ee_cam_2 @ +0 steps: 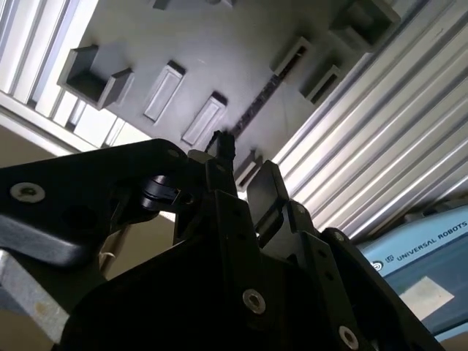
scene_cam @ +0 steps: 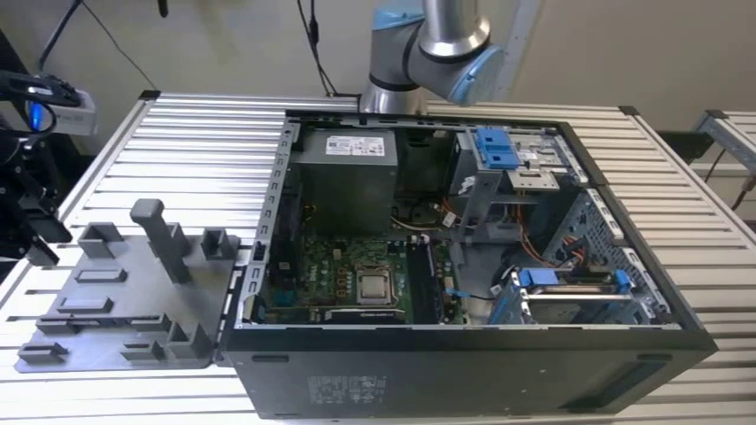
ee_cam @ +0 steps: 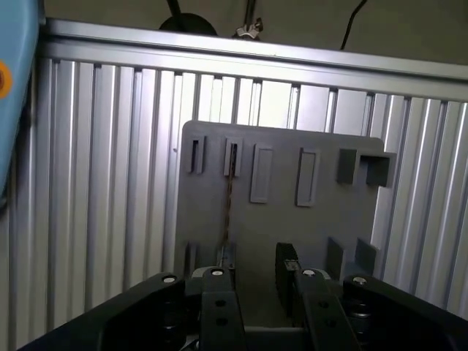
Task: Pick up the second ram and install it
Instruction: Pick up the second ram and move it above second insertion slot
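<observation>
One second ram [ee_cam: 228, 197] stood edge-on in the tray [ee_cam: 329, 219], about 11 o'clock ahead of my gripper [ee_cam: 252, 265]; jaws apart, empty.

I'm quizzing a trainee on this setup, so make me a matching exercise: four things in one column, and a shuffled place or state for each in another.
1 ram
2 holder tray
3 computer case
4 tool

A side off, insides showing
B grey, flat on the slatted table
C open, over the tray
D on edge in a tray slot

Pairs: 1-D, 2-B, 3-A, 4-C
</observation>
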Motion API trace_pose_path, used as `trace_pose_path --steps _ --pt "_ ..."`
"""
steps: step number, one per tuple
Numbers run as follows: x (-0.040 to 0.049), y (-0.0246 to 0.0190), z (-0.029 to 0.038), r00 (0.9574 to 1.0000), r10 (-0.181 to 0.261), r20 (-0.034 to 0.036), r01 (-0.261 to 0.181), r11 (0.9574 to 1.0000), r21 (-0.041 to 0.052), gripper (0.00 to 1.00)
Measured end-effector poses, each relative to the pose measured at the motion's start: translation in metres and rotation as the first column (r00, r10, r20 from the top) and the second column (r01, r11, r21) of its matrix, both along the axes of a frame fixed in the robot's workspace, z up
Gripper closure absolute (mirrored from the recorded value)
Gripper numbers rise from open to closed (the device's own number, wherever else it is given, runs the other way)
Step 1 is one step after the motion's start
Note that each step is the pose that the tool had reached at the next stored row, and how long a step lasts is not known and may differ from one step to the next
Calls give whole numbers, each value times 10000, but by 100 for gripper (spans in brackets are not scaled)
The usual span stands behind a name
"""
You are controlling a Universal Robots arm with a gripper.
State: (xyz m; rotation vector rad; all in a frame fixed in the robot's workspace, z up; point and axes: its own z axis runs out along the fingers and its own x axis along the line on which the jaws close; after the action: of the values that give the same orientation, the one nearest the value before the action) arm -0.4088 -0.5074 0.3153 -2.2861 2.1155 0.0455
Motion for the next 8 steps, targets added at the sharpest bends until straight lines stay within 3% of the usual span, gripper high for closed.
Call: trace_pose_path --steps 8 --pt "-25 -7 -121 10000 24 0 -24 10000 0 64"
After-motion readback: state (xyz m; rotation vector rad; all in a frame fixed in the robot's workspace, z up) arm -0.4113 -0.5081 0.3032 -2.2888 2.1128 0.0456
